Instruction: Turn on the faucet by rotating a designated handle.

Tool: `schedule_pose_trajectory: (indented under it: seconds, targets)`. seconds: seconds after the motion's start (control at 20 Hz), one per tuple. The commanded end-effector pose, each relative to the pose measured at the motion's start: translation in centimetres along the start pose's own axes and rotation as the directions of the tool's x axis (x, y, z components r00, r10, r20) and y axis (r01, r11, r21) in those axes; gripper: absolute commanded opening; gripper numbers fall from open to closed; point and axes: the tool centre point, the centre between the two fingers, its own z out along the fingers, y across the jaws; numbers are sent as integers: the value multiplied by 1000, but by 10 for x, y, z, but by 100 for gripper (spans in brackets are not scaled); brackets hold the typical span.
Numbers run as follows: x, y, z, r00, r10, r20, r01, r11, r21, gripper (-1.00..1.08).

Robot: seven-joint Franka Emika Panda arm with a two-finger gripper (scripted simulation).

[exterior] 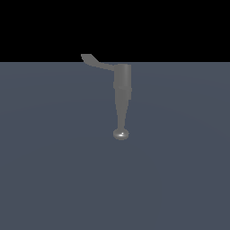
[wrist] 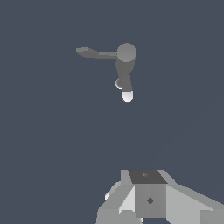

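White and grey robot gripper (wrist: 151, 199) shows only in the wrist view, cut off at the frame edge; fingertips not visible, so finger spread cannot be told. It touches nothing, well apart from the fixture. Farther off, on the flat blue-grey floor (exterior: 54, 170), stands the dull grey metallic faucet (exterior: 122, 85), its spout narrowing to a shiny rounded tip. Thin grey curved handle (exterior: 93, 61) juts from its cylindrical body toward the exterior view's left.

Surface (exterior: 54, 179): flat, plain slate blue-grey, unmarked, filling the lower exterior view. Backdrop (exterior: 179, 27): solid black band above a straight horizon. Lighting: dim, even.
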Motion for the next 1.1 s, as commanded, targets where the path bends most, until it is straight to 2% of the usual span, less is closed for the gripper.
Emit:
schedule_pose_trajectory:
  seconds: [0.0, 0.25, 0.55, 0.8, 1.05]
  targets:
    - [8, -2, 3, 999, 38, 4, -38, 999, 9, -100]
    - [29, -6, 12, 990, 140, 18, -140, 990, 28, -100]
    - [57, -13, 26, 959, 279, 41, -281, 959, 44, -100]
    - [80, -20, 40, 917, 394, 61, -396, 917, 46, -100]
    - [102, -27, 56, 860, 503, 79, -507, 861, 40, -100]
